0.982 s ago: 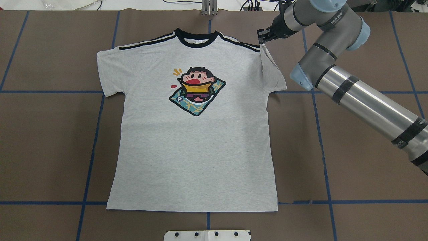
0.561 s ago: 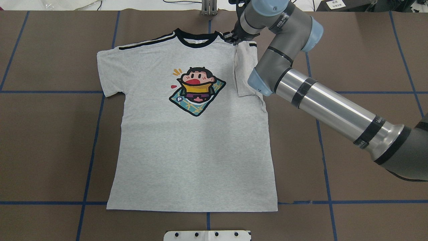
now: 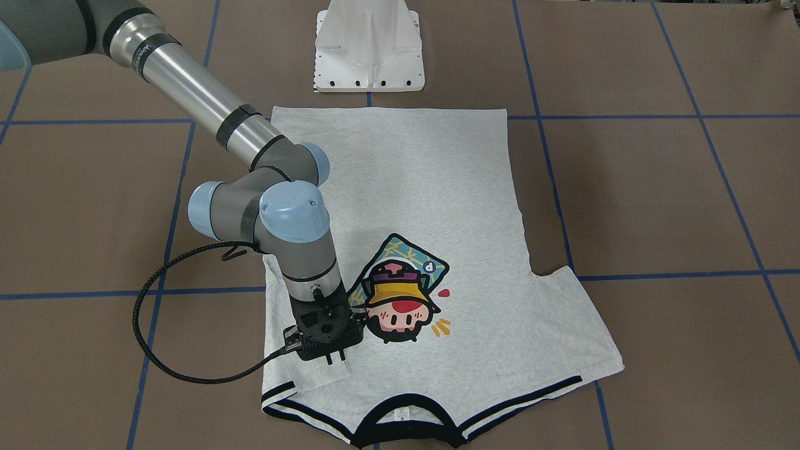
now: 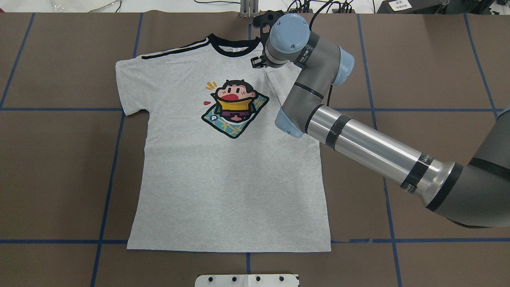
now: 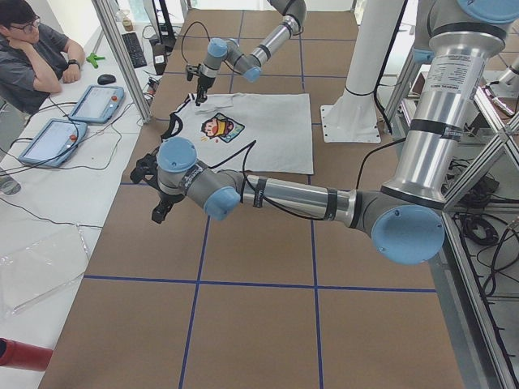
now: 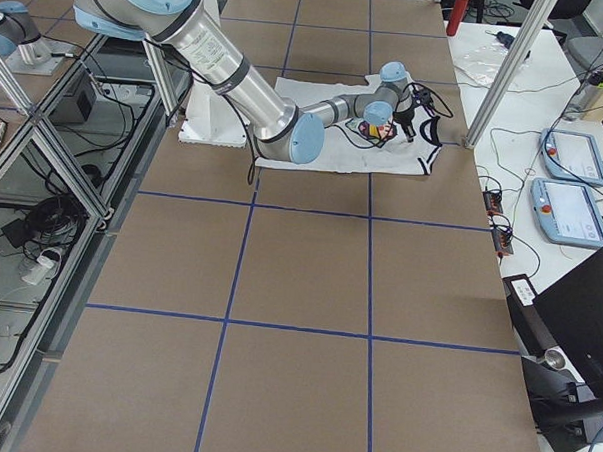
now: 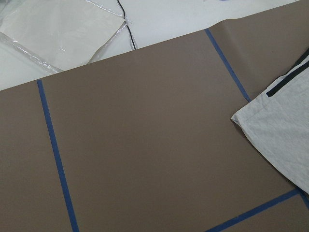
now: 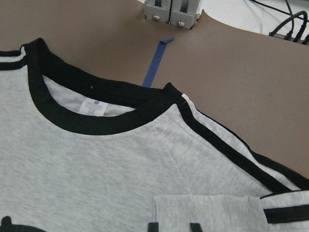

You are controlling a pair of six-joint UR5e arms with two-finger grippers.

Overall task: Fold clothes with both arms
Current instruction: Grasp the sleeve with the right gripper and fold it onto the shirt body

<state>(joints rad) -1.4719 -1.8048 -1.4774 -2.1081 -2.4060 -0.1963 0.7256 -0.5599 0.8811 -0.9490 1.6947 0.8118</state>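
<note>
The T-shirt (image 4: 223, 179) lies flat, print up, in the middle of the tabletop (image 4: 59, 159). Its long axis runs straight away from the robot, with the black collar (image 4: 233, 52) at the far end and the hem nearest the robot. It is light heather grey, with black double stripes (image 4: 175, 51) on the shoulders and a colourful cartoon print (image 4: 235, 107) on the chest. The right gripper (image 3: 335, 361) is letting go of the sleeve (image 4: 277, 85) on the robot's right and has carried it farther inward than a moment ago, to beside the collar. The left gripper (image 5: 160, 212) hangs over bare tabletop, wide open.
</note>
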